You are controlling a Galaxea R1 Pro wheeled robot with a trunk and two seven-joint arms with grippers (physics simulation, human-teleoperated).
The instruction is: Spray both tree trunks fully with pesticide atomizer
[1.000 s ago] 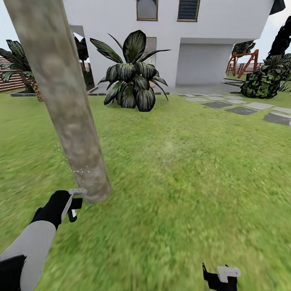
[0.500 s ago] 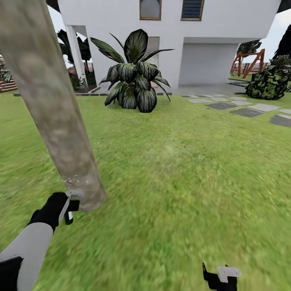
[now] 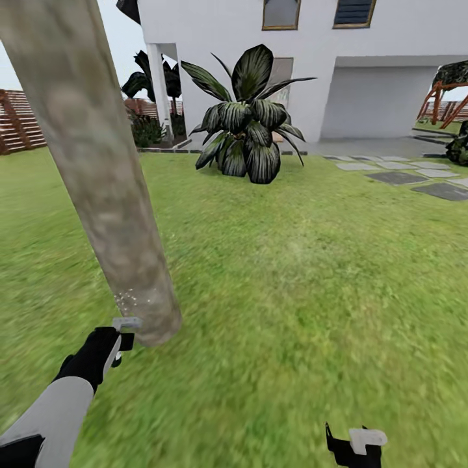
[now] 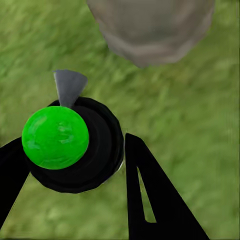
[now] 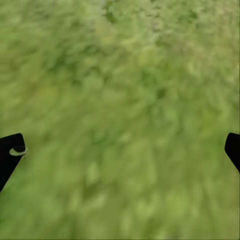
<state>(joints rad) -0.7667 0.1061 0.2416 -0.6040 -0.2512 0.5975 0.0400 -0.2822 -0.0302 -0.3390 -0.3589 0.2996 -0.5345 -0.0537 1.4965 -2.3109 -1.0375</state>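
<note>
The atomizer (image 3: 121, 333) is held in the left claw (image 3: 114, 338), low over the lawn (image 3: 305, 273) and just beside the foot of the trunk (image 3: 104, 175). In the left wrist view the atomizer (image 4: 75, 145) is seen end-on, a dark round body with a bright green disc on it and a small grey nozzle tip pointing towards the trunk (image 4: 150, 30); the two black fingers (image 4: 150, 200) are clamped on either side of the body. A patch of pale specks is seen on the trunk just above the atomizer. The trunk is thick, pale grey-brown and mottled, and it leans up and out past the top left of the head view.

The right claw (image 3: 354, 445) is seen low at the near edge of the head view, well apart from the trunk. In the right wrist view its fingertips (image 5: 11, 150) are set wide apart, with only grass between them.

Further off, a broad dark-leaved plant (image 3: 247, 130) stands before a white house (image 3: 364, 65). Stepping stones (image 3: 416, 179) lie on the far right of the lawn, and a slatted brown fence (image 3: 19, 120) bounds the far left.
</note>
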